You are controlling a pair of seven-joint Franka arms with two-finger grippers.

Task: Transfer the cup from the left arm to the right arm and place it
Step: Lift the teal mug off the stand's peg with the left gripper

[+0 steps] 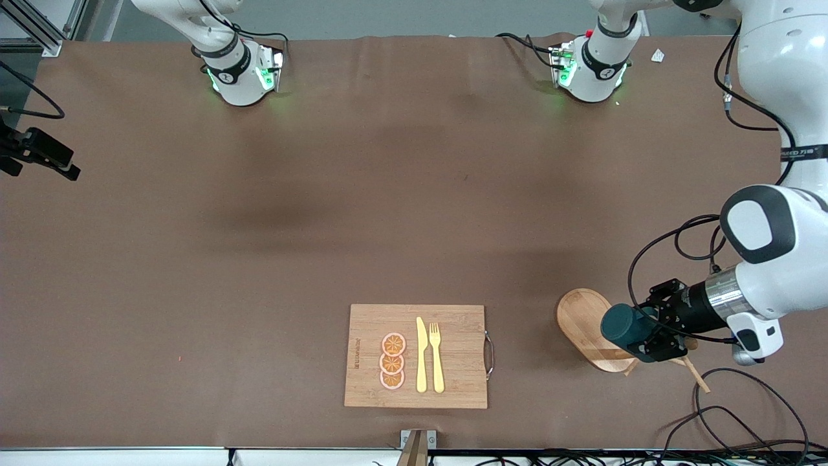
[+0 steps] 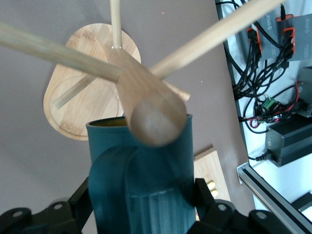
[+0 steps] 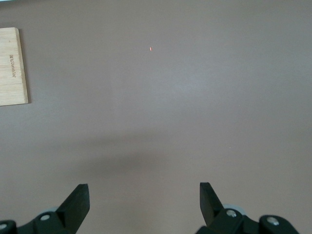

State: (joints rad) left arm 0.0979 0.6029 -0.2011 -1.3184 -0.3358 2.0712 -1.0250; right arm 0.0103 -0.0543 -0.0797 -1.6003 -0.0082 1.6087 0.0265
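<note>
Progress is early: you have the cup (image 1: 626, 325) clamped in the left end effector (image 1: 653, 333), held on its side over the wooden peg stand (image 1: 592, 330) near the worktop's (image 1: 259, 259) front edge at the left arm's end. In the left wrist view the fingers (image 2: 85, 200) press the ribbed teal sides, with the yellow-brown inside just showing at the rim, and one peg (image 2: 146, 105) of the stand seems to sit at or just inside the cup's mouth, though the angle makes that hard to judge.

What remains for you is nearly everything: clearing the pegs, carrying the cup toward the middle, passing it across, and setting it down.

The right end effector (image 3: 144, 202) waits with its fingers spread apart and nothing between them, over bare worktop beside the cutting board (image 3: 12, 66); the front view shows it only partly, at the far left edge. The board (image 1: 417, 356) with its knife, fork and orange slices lies by the middle of the front edge. The cup's handle is not clearly seen.
</note>
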